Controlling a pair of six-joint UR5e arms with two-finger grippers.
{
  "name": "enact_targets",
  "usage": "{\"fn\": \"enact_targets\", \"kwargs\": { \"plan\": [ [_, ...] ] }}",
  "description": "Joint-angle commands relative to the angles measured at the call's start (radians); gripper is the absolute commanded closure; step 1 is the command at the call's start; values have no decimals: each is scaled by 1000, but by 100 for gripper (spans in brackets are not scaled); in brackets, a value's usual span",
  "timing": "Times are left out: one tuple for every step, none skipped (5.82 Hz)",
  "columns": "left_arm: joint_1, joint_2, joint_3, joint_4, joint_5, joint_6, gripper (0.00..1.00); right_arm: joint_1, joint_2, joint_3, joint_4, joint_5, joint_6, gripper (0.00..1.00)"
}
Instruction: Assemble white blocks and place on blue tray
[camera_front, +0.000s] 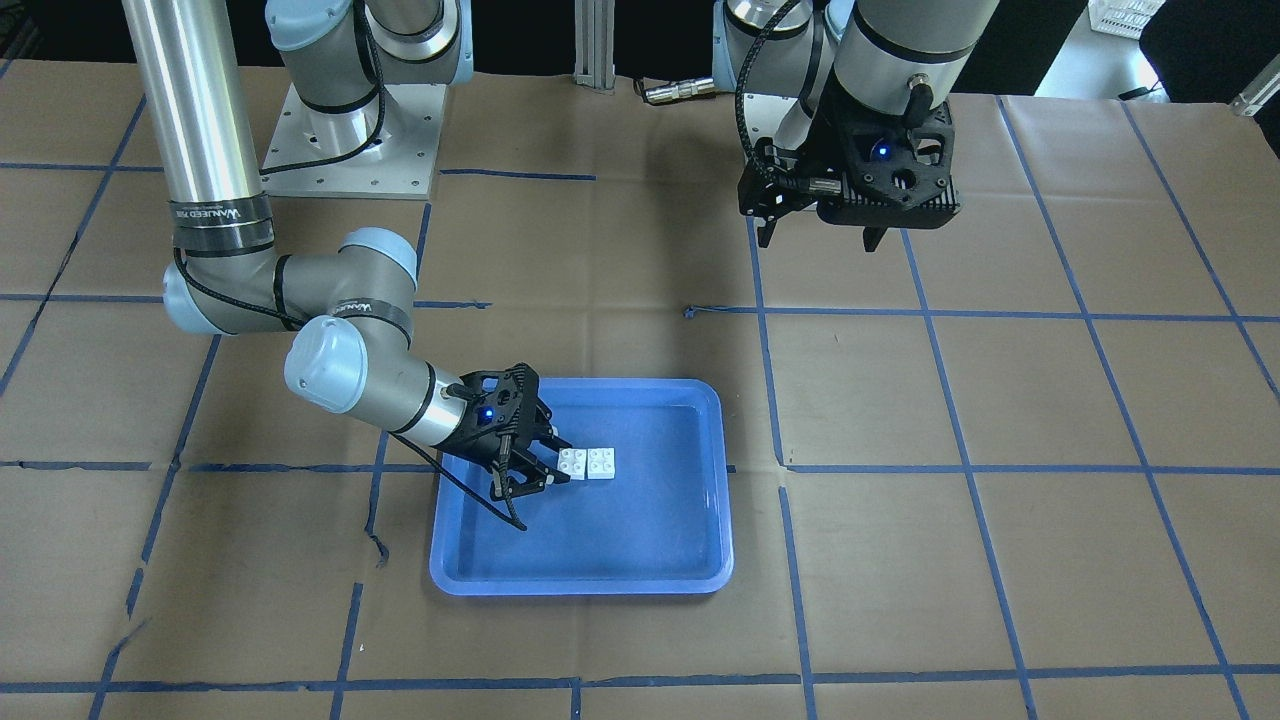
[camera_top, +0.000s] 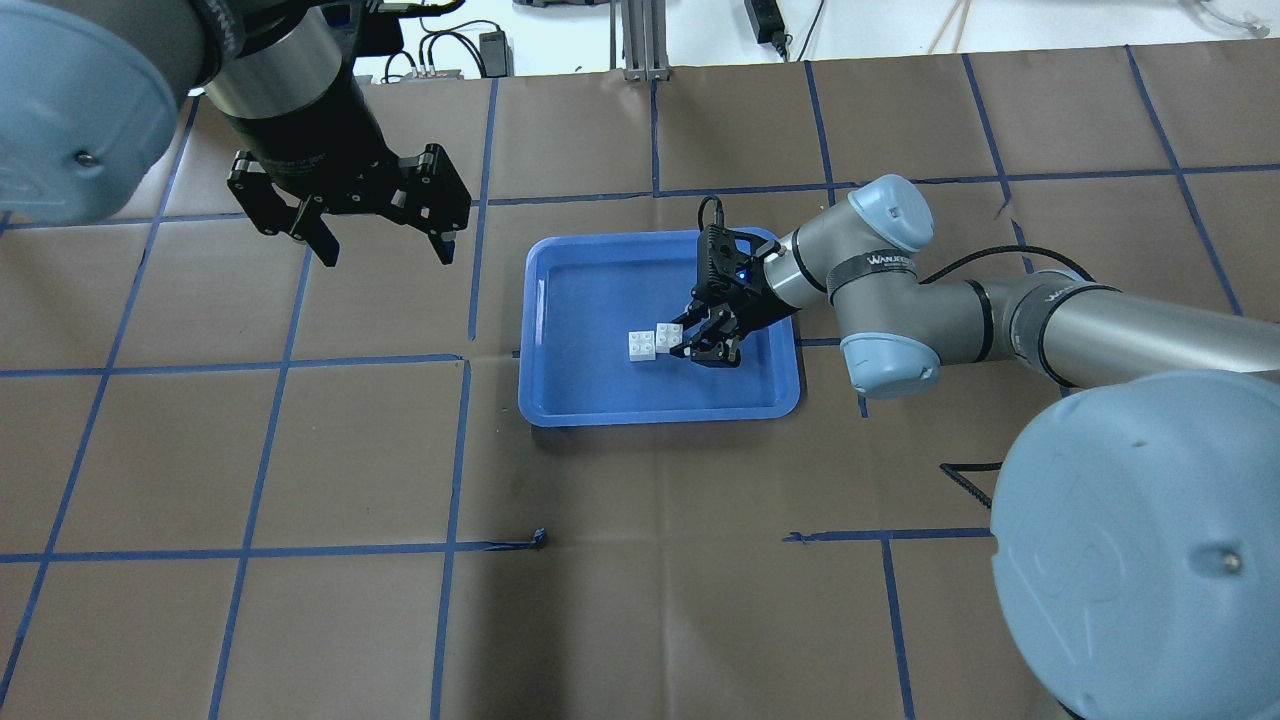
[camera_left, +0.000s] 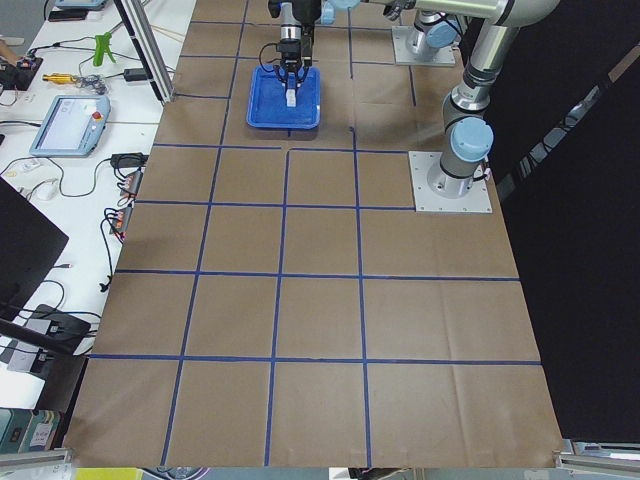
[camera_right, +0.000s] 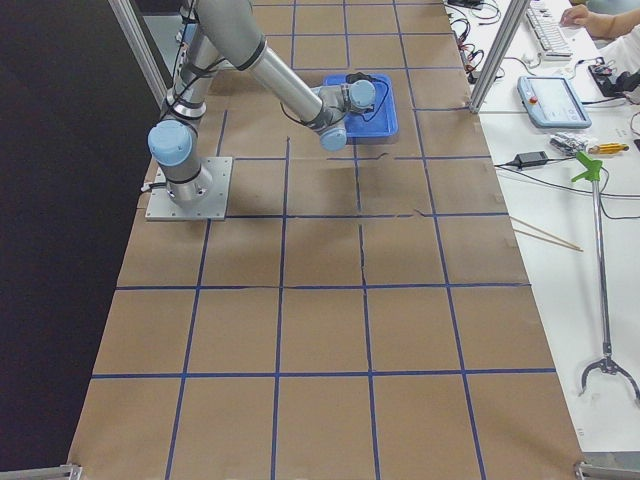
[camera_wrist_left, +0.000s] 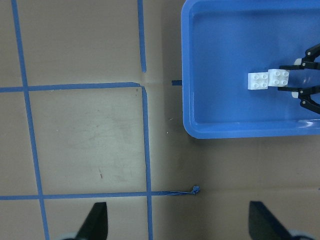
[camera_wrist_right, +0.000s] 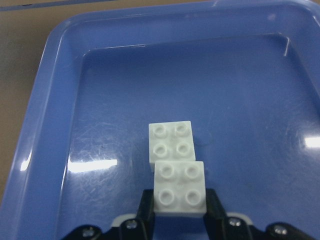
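Note:
Two white blocks lie studs up and touching on the floor of the blue tray (camera_front: 580, 585), the tray also showing in the overhead view (camera_top: 660, 415). My right gripper (camera_front: 558, 466) (camera_top: 683, 340) (camera_wrist_right: 179, 199) reaches low into the tray, its fingers (camera_wrist_right: 146, 205) pressed against both sides of the near white block (camera_wrist_right: 180, 187) (camera_front: 573, 462) (camera_top: 668, 335). The other white block (camera_wrist_right: 171, 142) (camera_front: 601, 462) (camera_top: 641, 345) sits just beyond it. I cannot tell whether they are joined. My left gripper (camera_top: 385, 250) (camera_front: 820, 243) hangs open and empty above the table, away from the tray.
Brown paper with a blue tape grid (camera_top: 460, 360) covers the table. The left wrist view shows the tray (camera_wrist_left: 240, 132) with both blocks. The arms' base plates (camera_front: 350, 140) stand at the robot's edge. Desks with tools (camera_left: 70, 120) flank the table's end.

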Motion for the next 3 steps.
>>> {"fn": "enact_targets", "kwargs": {
  "plan": [
    [2,0,7,1,0,1,1,9,1,0,-1,-3,1,69],
    [0,-2,5,1,-1,1,1,9,1,0,-1,-3,1,69],
    [0,-2,7,1,-1,1,1,9,1,0,1,-3,1,68]
  ]
}}
